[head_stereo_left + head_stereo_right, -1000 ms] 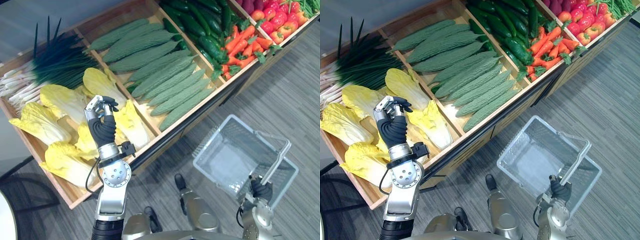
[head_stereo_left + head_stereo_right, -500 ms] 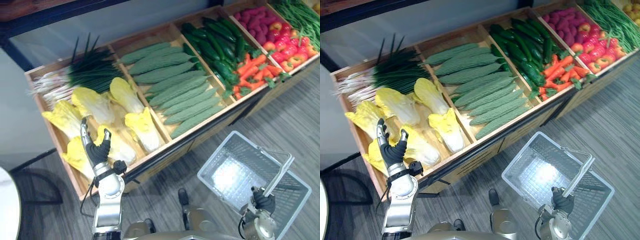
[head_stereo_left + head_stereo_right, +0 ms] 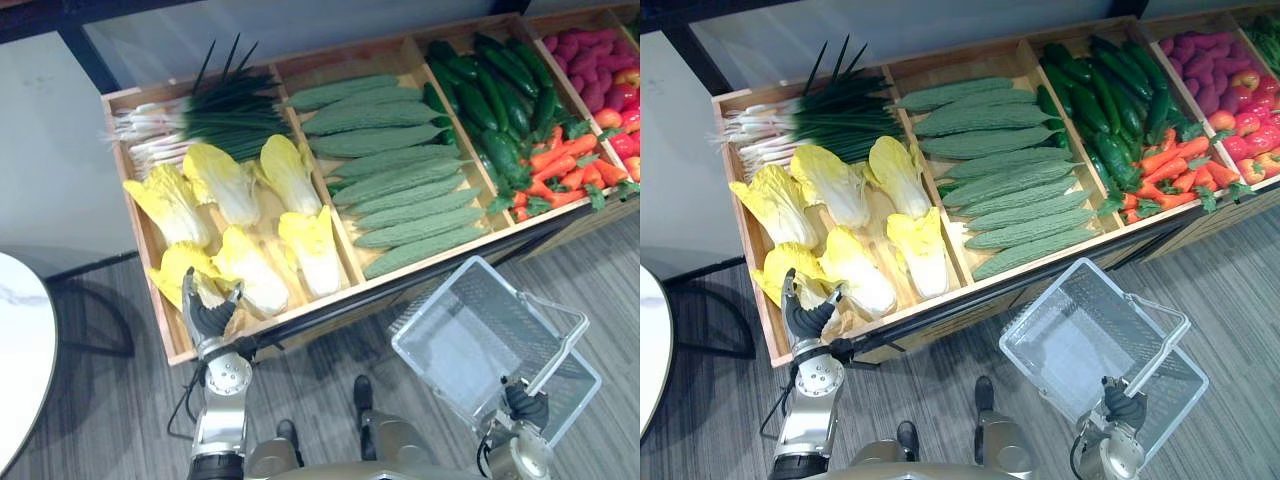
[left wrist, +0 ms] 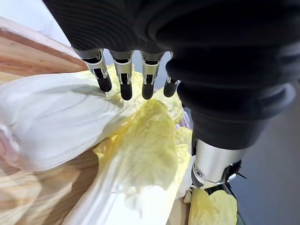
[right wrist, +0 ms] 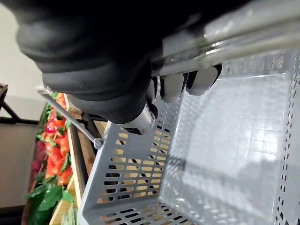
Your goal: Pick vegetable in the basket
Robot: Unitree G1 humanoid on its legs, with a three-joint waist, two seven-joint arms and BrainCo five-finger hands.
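Note:
Several yellow napa cabbages (image 3: 232, 185) lie in the left compartment of the wooden produce crate (image 3: 330, 305). My left hand (image 3: 210, 316) is open at the crate's near left corner, its straight fingers (image 4: 123, 82) resting against the leaves of the nearest cabbage (image 4: 140, 154). It grips nothing. A pale grey plastic basket (image 3: 470, 340) hangs tilted at the lower right, and its inside is bare (image 5: 225, 154). My right hand (image 3: 523, 404) is shut on the basket's handle (image 5: 243, 42).
The crate also holds green onions (image 3: 215, 110), bitter gourds (image 3: 390, 170), cucumbers (image 3: 500, 90), carrots (image 3: 560, 170) and red peppers (image 3: 1250, 110). A white round table (image 3: 20, 350) edges in at the far left. Grey floor lies between the crate and the basket.
The camera has moved, so the whole crate has shifted in view. My left hand has gone from curled to open and now sits at the near-left cabbage. The right hand still holds the handle.

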